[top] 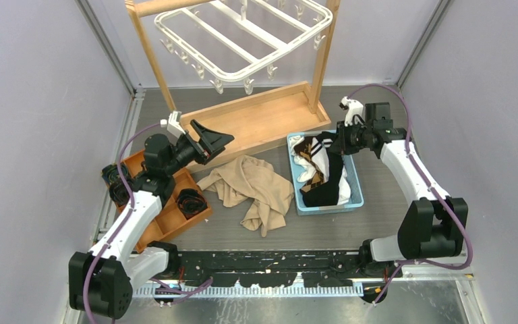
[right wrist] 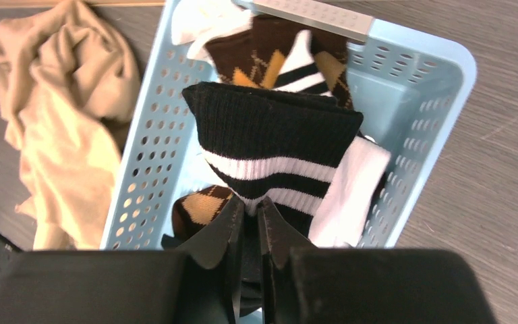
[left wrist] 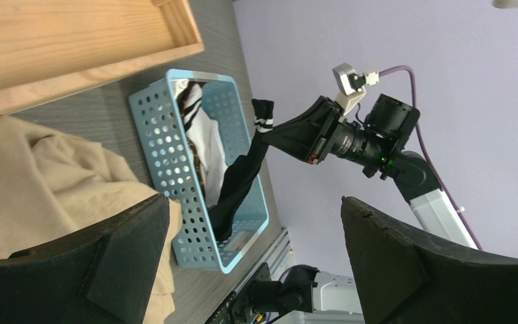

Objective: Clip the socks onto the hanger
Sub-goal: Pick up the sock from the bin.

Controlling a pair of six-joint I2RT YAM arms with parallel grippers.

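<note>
Sock in grip: black sock [right wrist: 276, 145] with white stripes, cuff end uppermost, pinched just below the stripes. Its foot trails down into the basket.
Right gripper: right gripper [right wrist: 249, 212] has its fingers pressed together on a small bite of the knit, above the basket's far end.
Other socks: argyle socks [right wrist: 270, 61] and white socks [right wrist: 351, 189] lie under and beside the held one, touching it.
Basket: blue basket [right wrist: 145, 158], perforated, flat on the table.
Hanger: hanger [top: 243, 40] hangs tilted from the wooden stand [top: 256, 121] at the far end, well apart from the sock. Clips dangle along its near rim, none holding anything.
Left gripper: left gripper [top: 212, 140] is spread wide and holds nothing, raised over the stand's base and facing the basket.
Cloth: beige cloth [top: 256, 189] lies crumpled between the basket and an orange tray [top: 165, 219].
Stage, my reading: lift-out of one sock; nothing clipped yet.
Risk, drag: the trailing foot is tangled with its neighbours, so a further lift may haul them over the rim.
Risk, slip: the bite is small and the knit stretchy, so the hanging weight could pull it free.
Risk, basket: it looks light, and a snagged sock could tip or slide it.
Risk, hanger: the frame hangs free, so pressing the cuff at a clip may swing it away.
Risk, stand: the dangling length could catch on the stand's base rail.
</note>
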